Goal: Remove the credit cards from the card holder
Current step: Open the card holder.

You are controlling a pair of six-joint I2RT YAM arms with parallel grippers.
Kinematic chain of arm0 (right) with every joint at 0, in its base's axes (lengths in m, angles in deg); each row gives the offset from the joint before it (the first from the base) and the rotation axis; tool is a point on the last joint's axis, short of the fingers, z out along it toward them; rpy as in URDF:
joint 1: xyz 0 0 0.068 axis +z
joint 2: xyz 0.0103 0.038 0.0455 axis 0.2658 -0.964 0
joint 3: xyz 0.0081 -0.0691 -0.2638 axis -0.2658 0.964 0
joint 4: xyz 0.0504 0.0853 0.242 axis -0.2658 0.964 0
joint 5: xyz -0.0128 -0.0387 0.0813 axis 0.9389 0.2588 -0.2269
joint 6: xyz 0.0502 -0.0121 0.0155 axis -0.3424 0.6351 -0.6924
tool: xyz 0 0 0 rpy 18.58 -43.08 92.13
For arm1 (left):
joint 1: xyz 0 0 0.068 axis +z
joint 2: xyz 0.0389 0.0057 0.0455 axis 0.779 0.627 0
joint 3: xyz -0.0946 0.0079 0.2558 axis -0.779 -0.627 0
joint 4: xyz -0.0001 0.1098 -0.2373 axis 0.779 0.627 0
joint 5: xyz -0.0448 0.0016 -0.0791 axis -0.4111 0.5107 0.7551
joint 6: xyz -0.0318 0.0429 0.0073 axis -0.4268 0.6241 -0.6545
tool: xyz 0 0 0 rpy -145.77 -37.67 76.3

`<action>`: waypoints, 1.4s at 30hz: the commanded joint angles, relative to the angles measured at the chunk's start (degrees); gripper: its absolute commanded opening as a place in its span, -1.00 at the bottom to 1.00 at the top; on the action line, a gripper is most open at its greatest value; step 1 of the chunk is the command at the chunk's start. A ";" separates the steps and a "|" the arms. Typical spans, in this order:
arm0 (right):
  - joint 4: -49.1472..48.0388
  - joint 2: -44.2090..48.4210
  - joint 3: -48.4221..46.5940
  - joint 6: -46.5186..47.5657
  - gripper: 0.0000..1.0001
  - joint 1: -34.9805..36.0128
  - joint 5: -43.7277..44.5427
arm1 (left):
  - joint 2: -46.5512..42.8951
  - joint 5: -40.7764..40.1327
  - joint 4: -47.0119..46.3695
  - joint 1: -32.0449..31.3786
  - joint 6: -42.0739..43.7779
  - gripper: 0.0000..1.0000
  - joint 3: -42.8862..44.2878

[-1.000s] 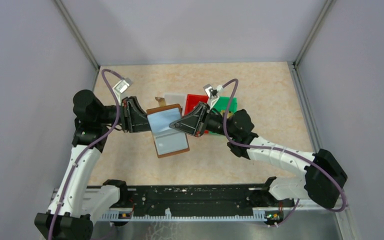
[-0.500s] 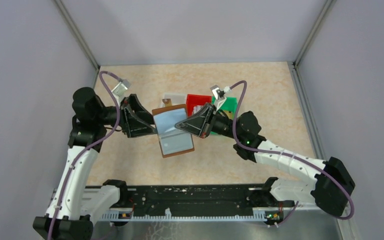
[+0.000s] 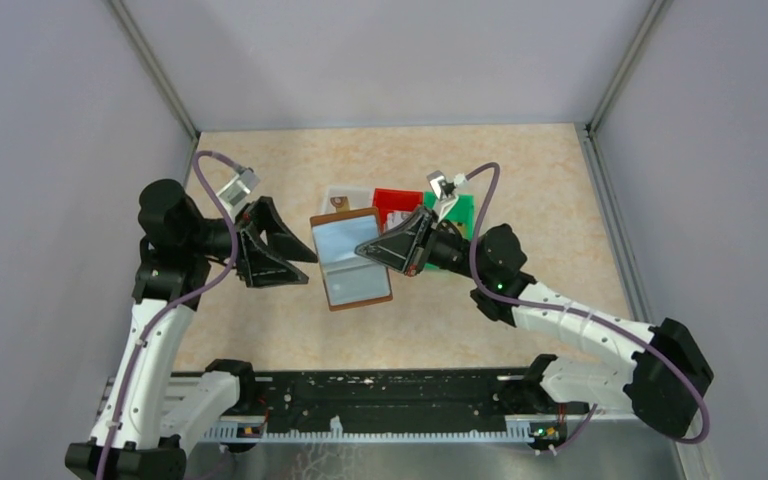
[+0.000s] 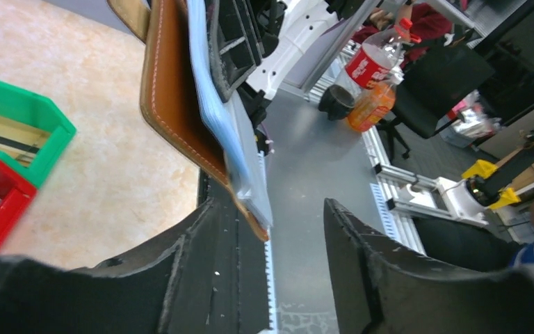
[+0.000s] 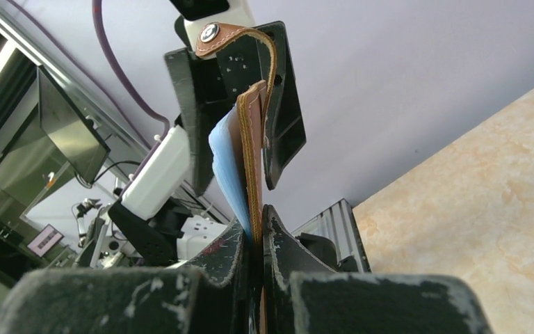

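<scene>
The brown card holder (image 3: 352,260) hangs open and upright above the table, its pale blue plastic sleeves (image 3: 345,240) facing the camera. My right gripper (image 3: 365,250) is shut on its right edge. In the right wrist view the leather and sleeves (image 5: 250,153) stand pinched between my right gripper's fingers (image 5: 259,224), with the snap tab (image 5: 219,33) on top. My left gripper (image 3: 311,270) is open just left of the holder, apart from it. In the left wrist view the holder (image 4: 174,90) stands just ahead of my open left gripper (image 4: 271,229). No credit cards show.
Three small bins sit on the table behind the holder: a clear one (image 3: 343,194), a red one (image 3: 392,204) and a green one (image 3: 457,210). The green and red bins also show in the left wrist view (image 4: 14,118). Grey walls enclose the table.
My left gripper has let go of the holder's left edge and opened. The holder has shifted slightly right, held by the right gripper alone.
</scene>
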 commanded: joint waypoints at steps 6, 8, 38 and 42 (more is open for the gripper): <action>-4.14 -6.23 -6.08 0.75 -1.00 3.69 -0.81 | -1.38 -2.46 -11.23 -0.14 -9.40 0.43 -3.14; -5.21 -7.30 -6.44 0.21 -1.00 3.83 -0.90 | -1.57 -4.36 -13.12 -0.14 -10.53 0.27 -4.35; 0.02 9.65 9.98 2.18 -0.35 4.34 3.20 | 3.29 -11.19 -15.13 -0.14 -21.15 -1.00 0.01; 1.49 9.31 9.08 3.43 -0.44 4.36 2.70 | 3.48 -11.37 -16.10 -0.14 -22.55 -1.00 0.01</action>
